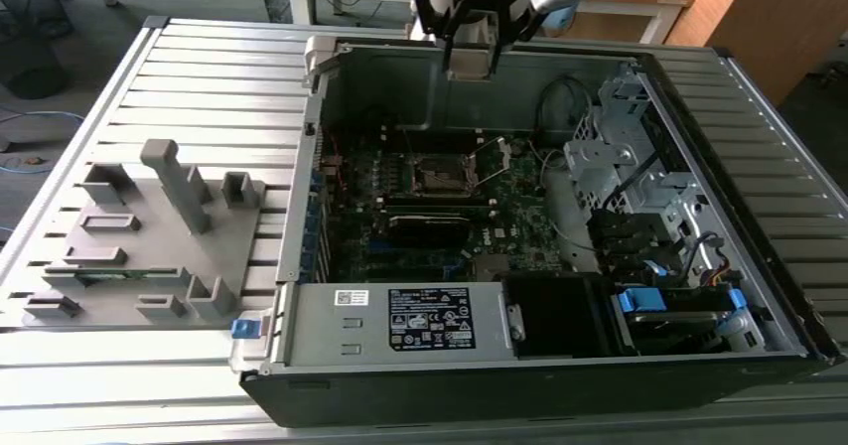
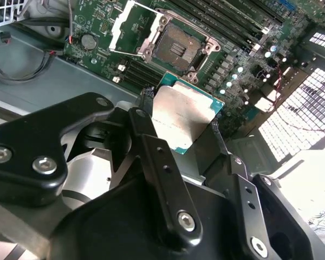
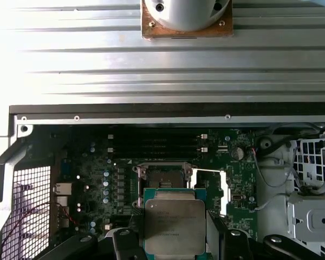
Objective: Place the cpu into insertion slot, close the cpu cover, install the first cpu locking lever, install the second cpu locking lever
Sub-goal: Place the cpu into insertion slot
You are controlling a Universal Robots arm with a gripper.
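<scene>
Above computer case [image 1: 300, 217] | claw [image 2: 180, 111] grips cpu [image 3: 175, 227], print illegible | cpu cover [image 2: 119, 30] open

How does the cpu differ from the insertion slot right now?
The cpu shows a flat, pale metallic top with a green edge; the insertion slot is a dark recess in a silvery rim. The cpu is clamped in the gripper, off the board; the insertion slot sits fixed on the motherboard, empty, its cpu cover swung open. Both are square.
</scene>
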